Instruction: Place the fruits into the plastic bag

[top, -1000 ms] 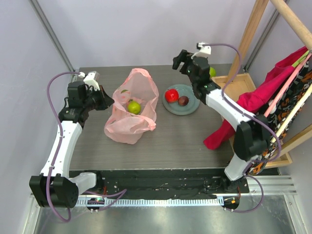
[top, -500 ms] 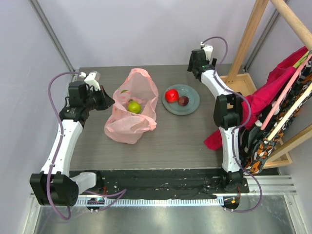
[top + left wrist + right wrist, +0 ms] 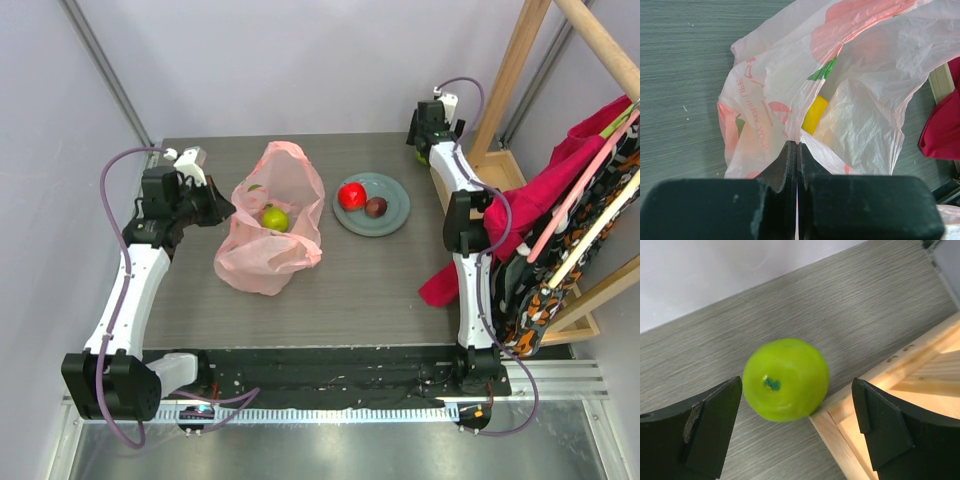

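The left pincer [image 3: 797,150] has its two fingers pressed together on a fold of the plastic bag [image 3: 865,100], pinching the thin pink film at the rim so that the mouth gapes directly ahead of the tips. Just beyond those tips, inside the bag, a yellow fruit [image 3: 814,115] shows through the crinkled film. From above, a second green apple [image 3: 275,218] lies in the bag's open mouth, a little further out from the same pincer [image 3: 215,205], and the rest of the bag [image 3: 262,268] slumps on the table [image 3: 380,290] beside it. The right pincer [image 3: 796,386] is spread wide at the far corner of the table, fingers well apart. A green apple [image 3: 786,379] sits on the tabletop in the gap between them, closer to the finger at the left of the wrist view; whether that finger touches it cannot be told. On the side towards the other finger the apple rests against the edge of a wooden frame [image 3: 875,405], which runs under that finger. Between the two pincers, nearer the right pincer [image 3: 428,150] and apart from both, stands a grey plate [image 3: 398,212] carrying a red apple [image 3: 351,195] and a dark plum [image 3: 376,207], side by side. Off to the outer side of the right pincer hangs a red cloth [image 3: 530,205].
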Controlling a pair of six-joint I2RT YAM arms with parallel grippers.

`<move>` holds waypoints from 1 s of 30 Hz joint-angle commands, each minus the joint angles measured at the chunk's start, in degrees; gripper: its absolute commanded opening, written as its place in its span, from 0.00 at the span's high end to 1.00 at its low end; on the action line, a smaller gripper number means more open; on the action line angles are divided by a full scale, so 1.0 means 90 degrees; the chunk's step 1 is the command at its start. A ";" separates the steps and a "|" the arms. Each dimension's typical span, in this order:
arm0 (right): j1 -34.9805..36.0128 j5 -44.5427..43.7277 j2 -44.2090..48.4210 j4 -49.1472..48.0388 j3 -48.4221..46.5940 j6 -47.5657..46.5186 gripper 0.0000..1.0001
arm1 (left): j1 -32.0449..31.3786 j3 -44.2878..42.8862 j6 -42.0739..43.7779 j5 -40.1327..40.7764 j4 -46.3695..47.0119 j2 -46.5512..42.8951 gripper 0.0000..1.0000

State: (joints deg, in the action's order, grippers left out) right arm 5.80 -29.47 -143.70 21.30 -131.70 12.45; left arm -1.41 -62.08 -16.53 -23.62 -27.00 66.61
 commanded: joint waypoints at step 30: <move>-0.0147 0.0189 -0.0928 -0.0813 -0.0757 -0.1041 0.00 | 0.0030 -0.0113 0.0040 0.0104 0.0022 0.0021 1.00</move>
State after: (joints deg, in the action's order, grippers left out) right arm 5.10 -26.57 -150.78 17.39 -134.98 4.40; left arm -1.41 -62.08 -16.49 -23.53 -27.29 66.65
